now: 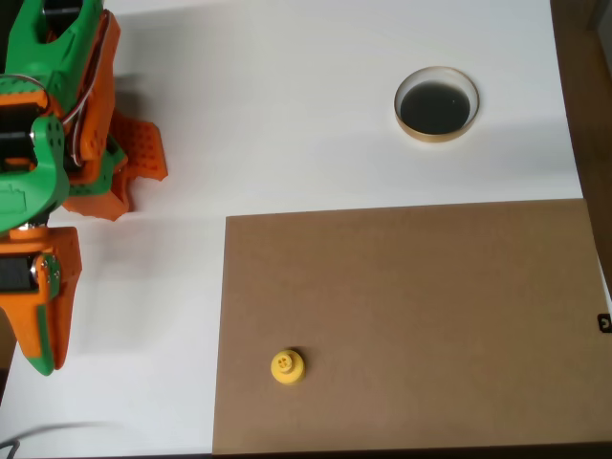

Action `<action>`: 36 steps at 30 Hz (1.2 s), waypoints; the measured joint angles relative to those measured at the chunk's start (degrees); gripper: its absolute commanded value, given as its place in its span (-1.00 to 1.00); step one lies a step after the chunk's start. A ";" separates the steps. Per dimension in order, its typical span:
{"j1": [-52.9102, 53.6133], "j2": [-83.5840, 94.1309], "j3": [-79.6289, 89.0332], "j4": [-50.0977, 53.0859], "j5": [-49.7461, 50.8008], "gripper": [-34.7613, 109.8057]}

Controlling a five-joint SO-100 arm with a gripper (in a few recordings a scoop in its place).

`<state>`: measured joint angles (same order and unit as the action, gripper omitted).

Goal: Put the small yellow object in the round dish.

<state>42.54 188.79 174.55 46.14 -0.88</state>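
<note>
In the overhead view the green and orange arm (43,182) sits folded at the left edge of the white counter (287,105), well apart from both task things. Its end effector (129,167) shows as an orange and green piece pointing toward the bottom of the picture, below the perforated orange piece of the arm; from above I cannot tell whether the jaws are parted or closed, and nothing appears between them. A brown board (421,325) lies flat on the counter, covering the lower right part of the picture, its top edge running roughly level across the middle and its left edge standing right of the arm. The yellow piece (288,366) stands on that board near its lower left corner, upright, with its round base seen from above and a smaller knob in the centre; a short shadow falls to its right. The dish (437,104) rests on the bare white counter in the upper right, above the board's top edge and not touching it. Its pale tan rim rings a dark glossy inside, which holds nothing. The yellow piece and the dish are well apart, the piece low and left, the dish high and right. A dark strip (588,105) runs down the right edge past the counter.
</note>
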 measured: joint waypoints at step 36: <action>-0.18 0.00 -2.99 1.67 -5.62 -0.41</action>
<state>42.36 188.79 171.56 47.81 -6.50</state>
